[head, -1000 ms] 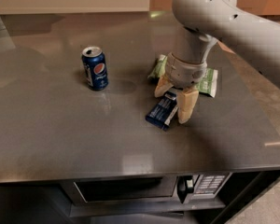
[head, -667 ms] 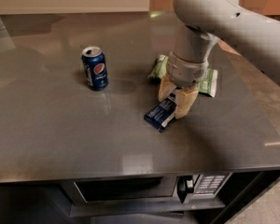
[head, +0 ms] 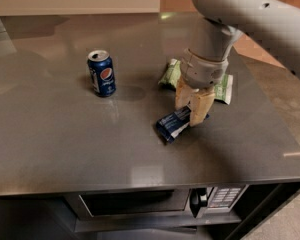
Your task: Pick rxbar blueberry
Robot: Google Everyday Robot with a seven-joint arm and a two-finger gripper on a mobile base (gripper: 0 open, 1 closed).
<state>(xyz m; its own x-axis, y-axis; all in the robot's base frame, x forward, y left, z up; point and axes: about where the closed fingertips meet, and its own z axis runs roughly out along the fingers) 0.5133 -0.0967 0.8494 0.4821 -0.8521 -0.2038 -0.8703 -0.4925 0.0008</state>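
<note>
The rxbar blueberry (head: 171,125), a small dark navy bar with a white panel, lies tilted near the middle of the grey counter (head: 55,144). My gripper (head: 192,110) comes straight down from above, and its tan fingers (head: 182,98) are closed on the bar's right end. The left part of the bar sticks out toward the lower left. The end held between the fingers is hidden.
A green-and-white chip bag (head: 169,74) lies just behind the gripper, partly hidden by the arm. A blue Pepsi can (head: 102,73) stands upright to the left. A microwave (head: 140,201) sits under the counter's front edge. The counter's right edge is close to the arm.
The fingers have drawn together around the bar's right end. The bar has turned a little and its held end looks slightly raised. The can and bag have not moved.
</note>
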